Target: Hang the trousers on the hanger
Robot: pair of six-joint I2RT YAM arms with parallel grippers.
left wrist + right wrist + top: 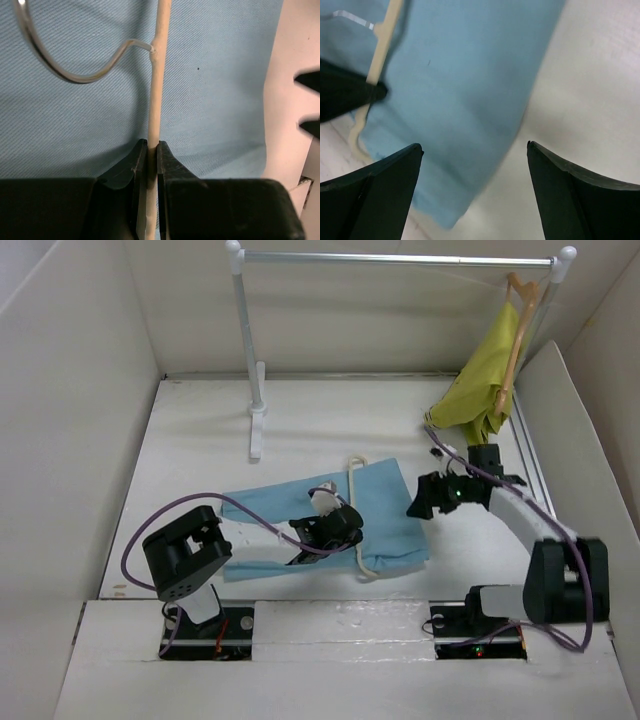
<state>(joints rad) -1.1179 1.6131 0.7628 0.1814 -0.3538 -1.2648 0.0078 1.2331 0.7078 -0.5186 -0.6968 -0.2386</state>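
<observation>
the trousers [390,515] lie flat and folded on the table [200,440], between the 2 arms, and the hanger [358,520] lies across them with its hook [355,462] pointing left, toward the left arm and its near corner poking out past the cloth's near edge. the left fingers [325,530] are clamped on the hanger; the left wrist view shows both fingers [125,170] pinched tight on the thin rod [156,90] just below the hook [75,75], blue cloth [225,100] behind. the right fingers [425,498] hover spread wide and empty just beside the trousers' right edge; in the right wrist view the fingers [385,175] frame that edge [465,75], with the hanger [382,45] and the left arm's dark tip off to one side. whether any cloth passes through the hanger's triangle i cannot tell. so the main risk, as i judge it, is that the hanger and the trousers would come apart in a lift. the rod is slim and smooth, so it may swivel in the pinch once cloth weight pulls to 1 side. the right fingers could catch only the top layer of the fold, or drag the whole cloth sideways away from the hanger. the 2 arms work close together, so a reach across the cloth may knock the left one.
</observation>
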